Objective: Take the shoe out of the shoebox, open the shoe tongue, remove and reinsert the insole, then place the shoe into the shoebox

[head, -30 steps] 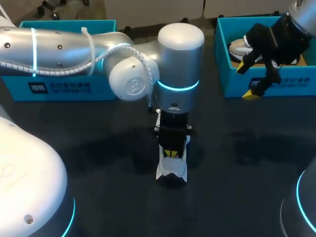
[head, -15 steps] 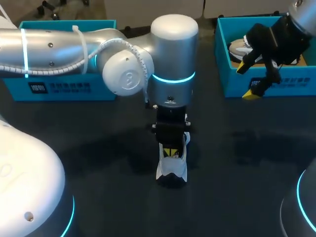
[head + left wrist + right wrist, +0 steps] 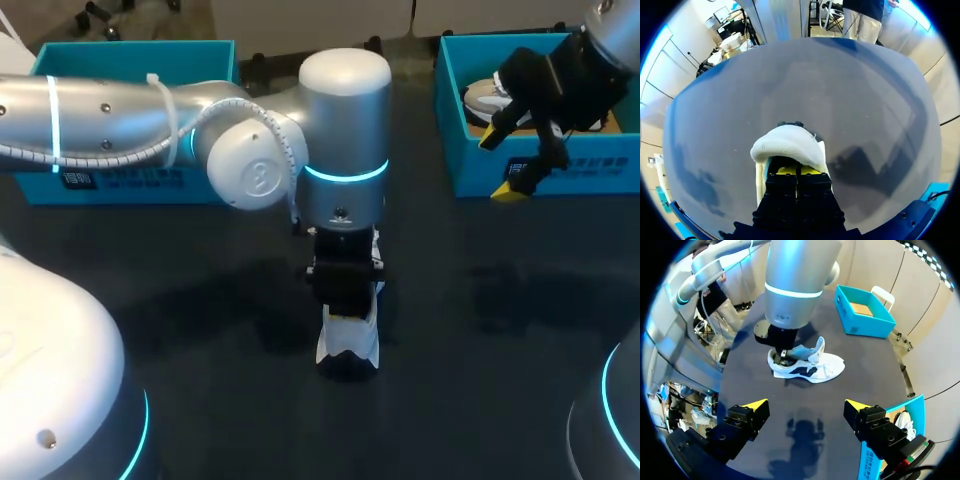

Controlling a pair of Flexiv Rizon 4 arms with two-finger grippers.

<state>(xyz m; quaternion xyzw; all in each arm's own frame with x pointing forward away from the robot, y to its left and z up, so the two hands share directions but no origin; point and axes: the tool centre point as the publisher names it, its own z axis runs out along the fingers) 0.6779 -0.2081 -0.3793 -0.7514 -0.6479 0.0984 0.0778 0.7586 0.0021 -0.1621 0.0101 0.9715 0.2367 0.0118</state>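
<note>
At the middle of the dark table [image 3: 500,300], my left claw [image 3: 797,170] stands in the mouth of the white-and-dark sneaker [image 3: 348,345], tips pressed together. I judge this the insole step, and next it needs a slow, straight lift. My right claw [image 3: 807,407] hangs spread by the teal cardboard shoebox [image 3: 470,180].

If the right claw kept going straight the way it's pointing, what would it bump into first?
Probably the bare table. The open right claw points down at it, and the shoe lies farther ahead, off that line. Depth is unclear.
</note>
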